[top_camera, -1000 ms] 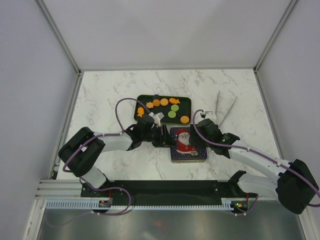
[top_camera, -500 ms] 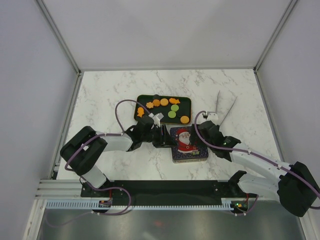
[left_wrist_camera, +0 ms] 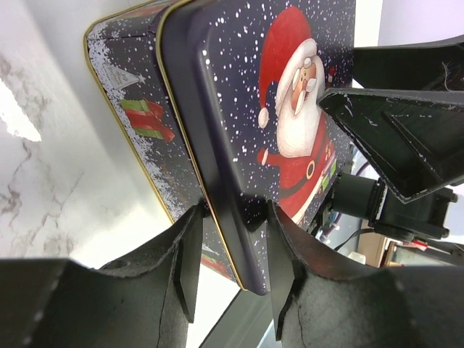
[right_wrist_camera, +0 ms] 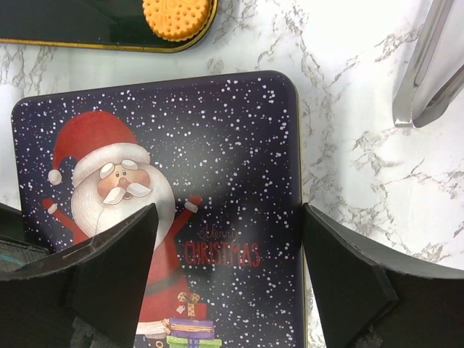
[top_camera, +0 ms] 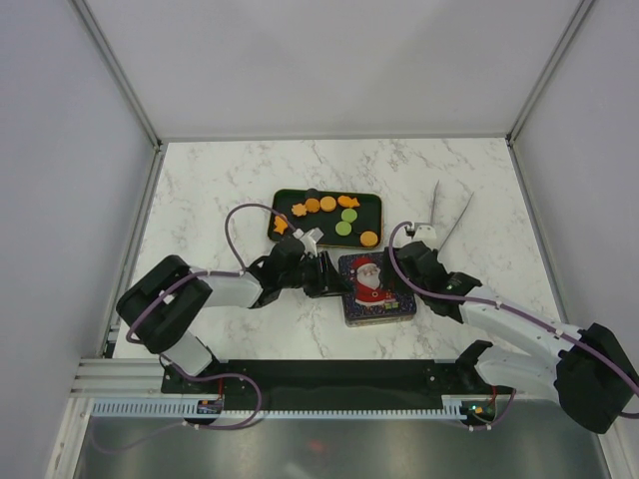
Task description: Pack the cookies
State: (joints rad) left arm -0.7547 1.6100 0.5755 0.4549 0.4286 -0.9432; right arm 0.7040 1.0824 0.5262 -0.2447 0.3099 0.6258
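Several cookies (top_camera: 328,204), orange rounds, green rounds and orange fish shapes, lie in a dark tray (top_camera: 371,206) behind the middle of the table. One orange round cookie (right_wrist_camera: 177,16) shows at the tray's corner in the right wrist view. In front stands a Christmas tin with a Santa lid (top_camera: 374,284). My left gripper (top_camera: 331,281) is at the tin's left side. Its jaws (left_wrist_camera: 233,210) pinch the lid's rim (left_wrist_camera: 217,167), which sits raised and offset from the tin's base (left_wrist_camera: 130,123). My right gripper (right_wrist_camera: 230,214) is open wide just above the lid (right_wrist_camera: 217,159), near its right edge.
Metal tongs (top_camera: 439,212) lie on the marble table to the right of the tray, and they show in the right wrist view (right_wrist_camera: 428,65). White walls close the table on three sides. Both arms meet over the tin.
My left gripper has stayed in place at the tin's left edge. The right gripper has moved a little nearer over the lid. The cookies have not moved.
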